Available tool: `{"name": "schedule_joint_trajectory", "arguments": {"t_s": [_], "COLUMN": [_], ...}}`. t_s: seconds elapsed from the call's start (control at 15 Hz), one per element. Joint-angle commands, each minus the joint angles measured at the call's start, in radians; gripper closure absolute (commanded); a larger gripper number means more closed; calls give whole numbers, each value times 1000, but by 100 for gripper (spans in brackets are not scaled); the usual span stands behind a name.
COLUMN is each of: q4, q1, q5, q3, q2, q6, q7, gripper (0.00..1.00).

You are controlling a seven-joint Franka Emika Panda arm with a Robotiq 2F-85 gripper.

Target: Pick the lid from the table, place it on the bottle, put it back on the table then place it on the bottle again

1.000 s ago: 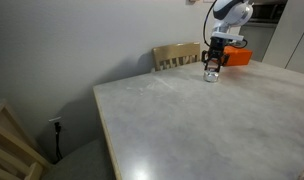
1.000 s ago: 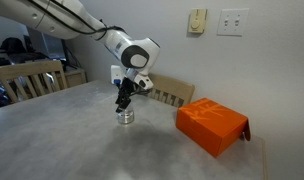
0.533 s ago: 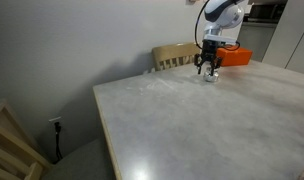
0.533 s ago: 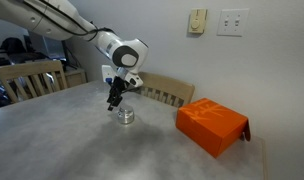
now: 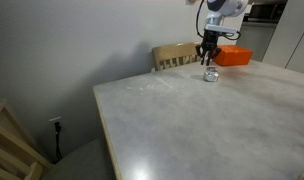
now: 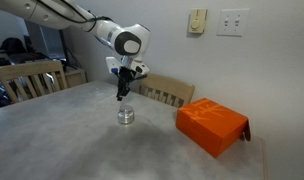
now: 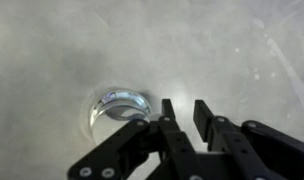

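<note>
Three views, one moment. The bottle point(image 6: 126, 117) stands upright on the bench point(image 6: 52, 145), well apart from the orange box point(image 6: 212, 124). In both exterior views the fingers point(image 7: 205, 118) hang above it, clear of its top. In the wrist view the fingers are drawn partway together with a narrow gap between them. We see only bare bench through that gap, so they grasp nothing that we can make out. We read the lid point(image 7: 122, 99) as the silvery ring on the mouth of the bottle. At this size we cannot tell whether it is seated flat or merely resting there, and we see no loose cap lying on the bench.

Handling. We judge the lid light, stiff, thin and smooth, hence quick to slip or tip if pinched off-centre. The sound hold is across its rim, one finger on either side, low enough to catch the edge but not the glass beneath. The bottle is small, rigid and breakable, and probably light enough to slide or topple under a sideways nudge. We would therefore descend straight and close gently.
</note>
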Motion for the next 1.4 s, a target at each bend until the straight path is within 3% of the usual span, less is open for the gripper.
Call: {"name": "schedule_joint_trajectory", "arguments": {"t_s": [0.0, 0.33, 0.6, 0.93, 1.33], "q4": [-32, -18, 21, 7, 15], "q1": [-39, -81, -108, -77, -71], "q5": [12, 15, 0, 17, -2], "q3": [-24, -58, -33, -49, -11], "q2": [-46, -26, 9, 34, 66], "q6": [67, 161, 182, 244, 271], "q7": [3, 17, 29, 57, 90], "gripper": [98, 100, 100, 100, 100]}}
